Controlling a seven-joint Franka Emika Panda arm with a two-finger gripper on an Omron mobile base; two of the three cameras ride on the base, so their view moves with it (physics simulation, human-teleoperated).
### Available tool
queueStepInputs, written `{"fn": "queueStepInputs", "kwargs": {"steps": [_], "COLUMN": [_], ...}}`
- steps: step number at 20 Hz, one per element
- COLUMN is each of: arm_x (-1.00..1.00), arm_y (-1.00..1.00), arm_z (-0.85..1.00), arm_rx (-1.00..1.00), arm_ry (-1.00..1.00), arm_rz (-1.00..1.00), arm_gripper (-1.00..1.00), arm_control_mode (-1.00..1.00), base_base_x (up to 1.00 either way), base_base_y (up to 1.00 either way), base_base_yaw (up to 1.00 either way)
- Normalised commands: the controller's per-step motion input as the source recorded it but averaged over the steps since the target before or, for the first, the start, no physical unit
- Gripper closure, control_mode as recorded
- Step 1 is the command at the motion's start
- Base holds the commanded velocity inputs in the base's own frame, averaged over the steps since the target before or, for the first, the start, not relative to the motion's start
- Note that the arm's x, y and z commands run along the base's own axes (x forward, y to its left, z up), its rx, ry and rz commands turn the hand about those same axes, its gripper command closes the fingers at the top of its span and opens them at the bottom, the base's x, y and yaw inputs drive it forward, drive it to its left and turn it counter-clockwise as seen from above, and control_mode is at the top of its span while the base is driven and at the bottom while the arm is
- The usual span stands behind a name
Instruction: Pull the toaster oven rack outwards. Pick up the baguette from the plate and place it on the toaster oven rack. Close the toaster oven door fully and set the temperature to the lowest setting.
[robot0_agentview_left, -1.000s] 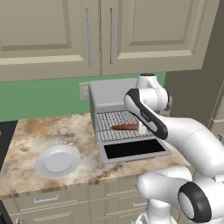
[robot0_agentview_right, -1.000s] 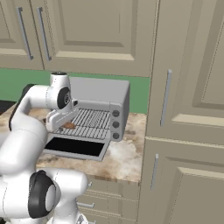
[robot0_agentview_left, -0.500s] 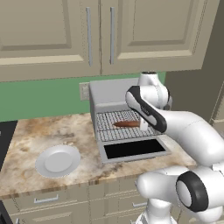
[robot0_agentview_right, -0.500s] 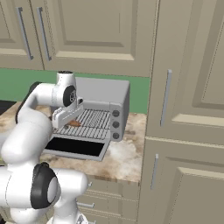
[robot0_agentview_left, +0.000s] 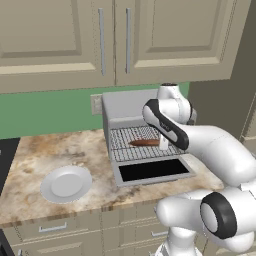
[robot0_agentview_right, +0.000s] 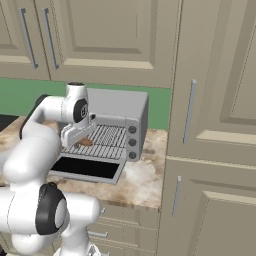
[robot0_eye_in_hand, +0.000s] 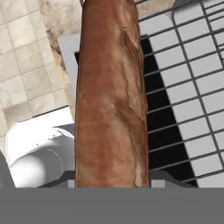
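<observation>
Change since a second before: the arm had swung further over the toaster oven rack (robot0_agentview_left: 142, 145), and the baguette (robot0_agentview_left: 145, 143) sat higher and nearer the oven opening than it had; the plate and door lay as they had.

Count, left to right:
- One plate (robot0_agentview_left: 66, 183), round, white-grey, bare, on the desk (robot0_agentview_left: 35, 160) well left of the oven.
- One toaster oven (robot0_agentview_left: 127, 112), light grey, against the green wall; three dark knobs (robot0_agentview_right: 132, 142) on its right front.
- One toaster oven rack, drawn out over the lowered door.
- One toaster oven door (robot0_agentview_left: 152, 171), folded down flat, black glass up.
- One baguette, brown, lengthwise across the rack's bars; whether it rested on them could not be told. In the hand view it (robot0_eye_in_hand: 109, 96) ran up between the fingertips.
- One gripper (robot0_agentview_left: 163, 143), at the baguette's right end, pinching the baguette.
</observation>
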Motion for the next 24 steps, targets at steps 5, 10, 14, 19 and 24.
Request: {"fn": "queueStepInputs", "kwargs": {"steps": [5,10,14,19,24], "arm_x": [0.0,0.03,0.2,0.3,0.29], "arm_y": [0.0,0.0,-0.04,0.0,0.0], "arm_z": [-0.26,-0.1,0.0,0.0,0.0], "arm_rx": [0.0,0.0,0.0,0.0,0.0], "arm_ry": [0.0,0.0,0.0,0.0,0.0], "arm_rz": [0.0,0.0,0.0,0.0,0.0], "arm_gripper": [1.0,1.0,1.0,1.0,1.0], "arm_control_mode": [-1.0,-1.0,-1.0,-1.0,-1.0], "base_base_x": [0.0,0.0,0.0,0.0,0.0], "base_base_y": [0.0,0.0,0.0,0.0,0.0], "base_base_yaw": [0.0,0.0,0.0,0.0,0.0]}}
